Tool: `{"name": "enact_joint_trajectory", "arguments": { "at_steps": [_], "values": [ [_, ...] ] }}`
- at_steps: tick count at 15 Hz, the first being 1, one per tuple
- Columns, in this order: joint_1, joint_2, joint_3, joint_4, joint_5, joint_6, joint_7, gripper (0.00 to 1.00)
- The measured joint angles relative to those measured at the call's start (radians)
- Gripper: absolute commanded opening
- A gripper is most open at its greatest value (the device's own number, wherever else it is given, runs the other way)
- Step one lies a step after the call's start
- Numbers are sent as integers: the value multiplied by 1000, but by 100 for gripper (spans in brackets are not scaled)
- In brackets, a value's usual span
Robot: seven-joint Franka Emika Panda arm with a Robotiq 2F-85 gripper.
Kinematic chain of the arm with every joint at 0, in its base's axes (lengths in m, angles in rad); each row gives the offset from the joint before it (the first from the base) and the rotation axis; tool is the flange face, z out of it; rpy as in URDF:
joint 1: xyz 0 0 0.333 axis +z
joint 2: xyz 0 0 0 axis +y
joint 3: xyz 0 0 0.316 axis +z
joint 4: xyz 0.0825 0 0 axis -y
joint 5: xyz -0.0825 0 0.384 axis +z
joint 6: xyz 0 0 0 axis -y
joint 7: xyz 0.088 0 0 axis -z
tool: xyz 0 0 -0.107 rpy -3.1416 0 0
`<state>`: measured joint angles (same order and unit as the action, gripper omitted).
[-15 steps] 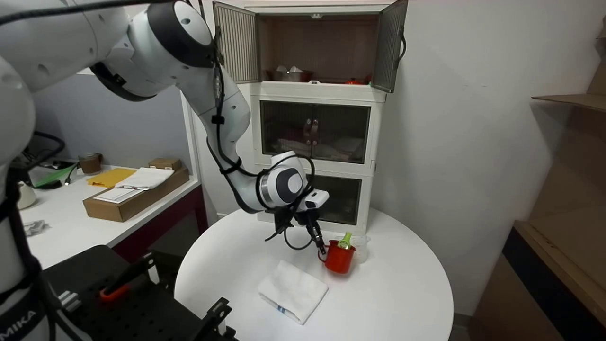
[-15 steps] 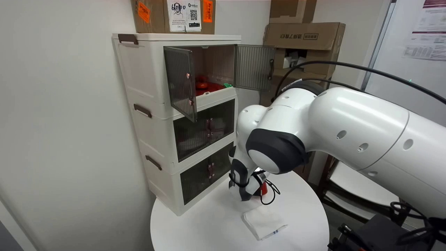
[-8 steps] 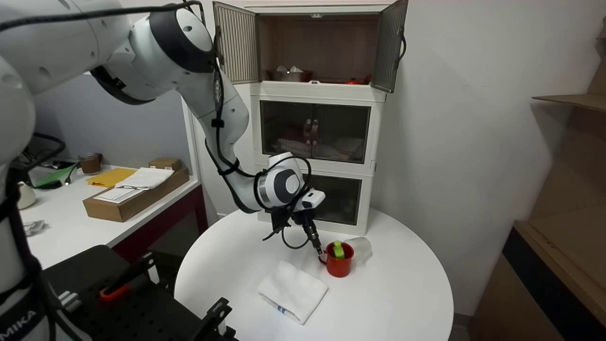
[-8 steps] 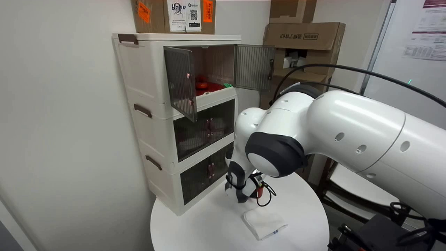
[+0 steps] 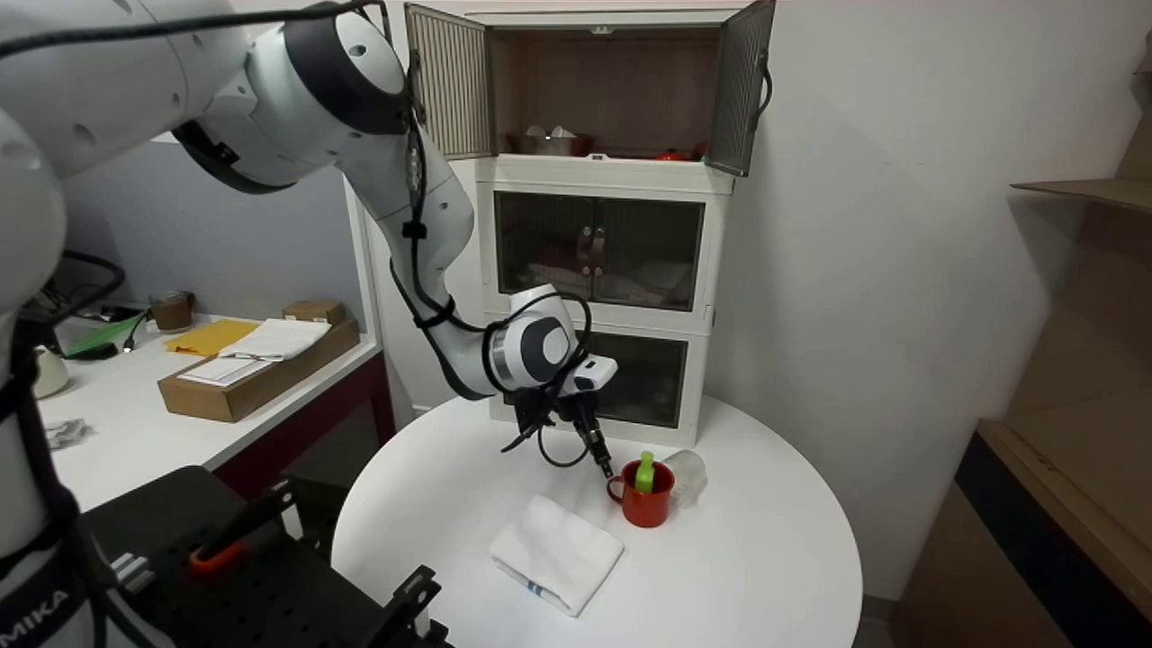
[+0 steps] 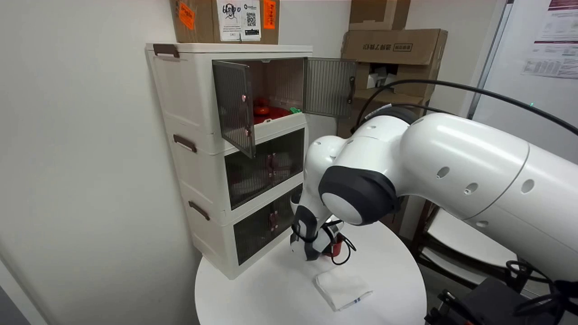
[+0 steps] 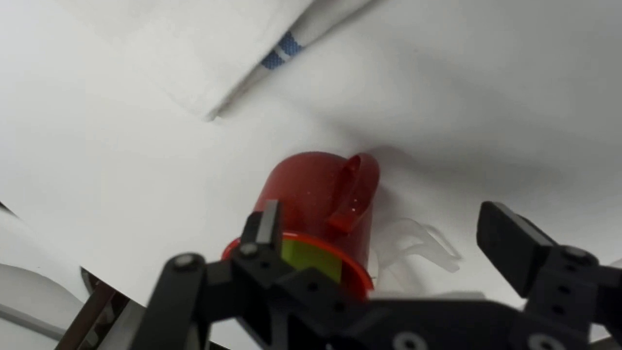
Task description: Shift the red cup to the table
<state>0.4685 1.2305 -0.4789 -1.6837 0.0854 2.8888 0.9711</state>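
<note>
One red cup (image 5: 646,509) stands upright on the round white worktop (image 5: 747,576), where we count one green item (image 5: 644,474) inside it, one whitish clear cup (image 5: 689,478) just beside it and one folded cloth (image 5: 556,555) near. We see the end effector (image 7: 379,227) near the red cup, its two fingers (image 7: 514,239) spread apart. Beyond stands one three-tier cabinet (image 5: 612,175), two top doors (image 5: 742,90) swung out.
</note>
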Motion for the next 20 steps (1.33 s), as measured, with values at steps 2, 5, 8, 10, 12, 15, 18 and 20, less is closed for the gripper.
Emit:
{"name": "enact_joint_trajectory", "arguments": {
  "at_steps": [2, 5, 8, 10, 12, 15, 18, 20],
  "values": [
    [-26, -50, 36, -17, -20, 28, -73, 100],
    [-67, -166, 73, -77, -47, 61, -216, 100],
    [-118, -317, 103, -163, -80, 61, -395, 100],
    [-175, -427, 154, -218, -91, 53, -536, 100],
    [-246, -541, 230, -264, -92, 21, -668, 100],
    [-373, -714, 383, -312, -81, -83, -842, 100],
    [-499, -878, 535, -329, 9, -281, -1039, 100],
    [-536, -977, 572, -326, 55, -453, -1132, 100]
  ]
}}
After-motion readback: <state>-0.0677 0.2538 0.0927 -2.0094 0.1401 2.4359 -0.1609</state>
